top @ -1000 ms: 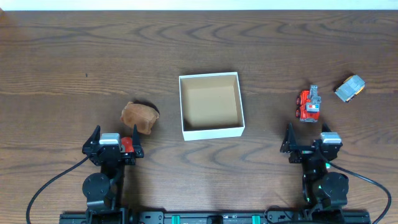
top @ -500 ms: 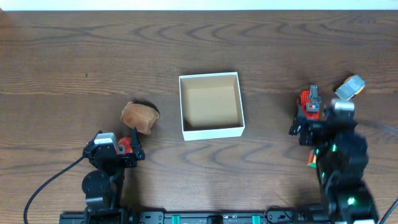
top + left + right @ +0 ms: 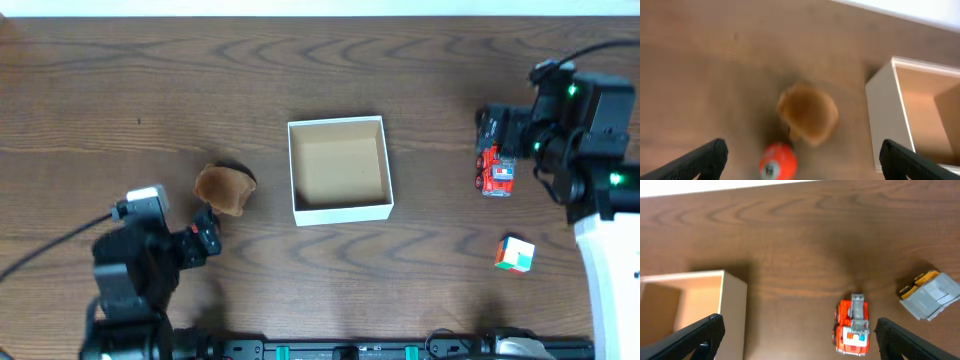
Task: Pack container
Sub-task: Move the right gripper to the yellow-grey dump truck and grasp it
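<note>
The container (image 3: 343, 212) sits empty at mid-frame on the worktop (image 3: 120, 100). It looks like a light card box with thin walls that would flex, and it would likely slide if nudged; a pinch over one wall's rim should serve. The left tool (image 3: 802, 150), near a brown soft toy (image 3: 807, 112), and the right tool (image 3: 799, 322), near a red fire truck (image 3: 852, 327), are both spread wide and empty.

Truck (image 3: 497, 172), car (image 3: 929, 294), cube (image 3: 514, 254), ball (image 3: 777, 162), plush (image 3: 222, 189) sit on table (image 3: 100, 100).
</note>
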You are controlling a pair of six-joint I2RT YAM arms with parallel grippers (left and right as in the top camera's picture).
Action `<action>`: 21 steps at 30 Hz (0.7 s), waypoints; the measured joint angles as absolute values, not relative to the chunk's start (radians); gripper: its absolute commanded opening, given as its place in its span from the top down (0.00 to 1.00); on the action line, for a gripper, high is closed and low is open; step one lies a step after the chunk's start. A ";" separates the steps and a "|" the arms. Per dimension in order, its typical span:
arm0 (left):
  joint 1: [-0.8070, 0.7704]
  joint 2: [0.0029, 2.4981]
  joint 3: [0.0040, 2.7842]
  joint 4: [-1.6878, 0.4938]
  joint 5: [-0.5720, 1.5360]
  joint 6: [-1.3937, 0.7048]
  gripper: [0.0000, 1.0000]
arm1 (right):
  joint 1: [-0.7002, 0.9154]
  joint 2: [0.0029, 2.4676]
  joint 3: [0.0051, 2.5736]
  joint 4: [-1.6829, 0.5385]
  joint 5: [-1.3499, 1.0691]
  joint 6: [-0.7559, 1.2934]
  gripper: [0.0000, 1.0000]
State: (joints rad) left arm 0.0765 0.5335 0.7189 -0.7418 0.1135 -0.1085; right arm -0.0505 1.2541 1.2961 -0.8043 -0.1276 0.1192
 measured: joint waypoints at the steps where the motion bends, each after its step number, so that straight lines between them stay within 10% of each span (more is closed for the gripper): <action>1: 0.076 0.582 0.765 -0.790 0.117 -0.109 0.02 | -0.066 1.271 1.317 -0.816 -0.108 0.146 0.01; 21: 0.076 0.826 0.956 -0.969 0.181 -0.109 0.02 | -0.402 1.742 1.454 -0.825 0.054 0.419 0.01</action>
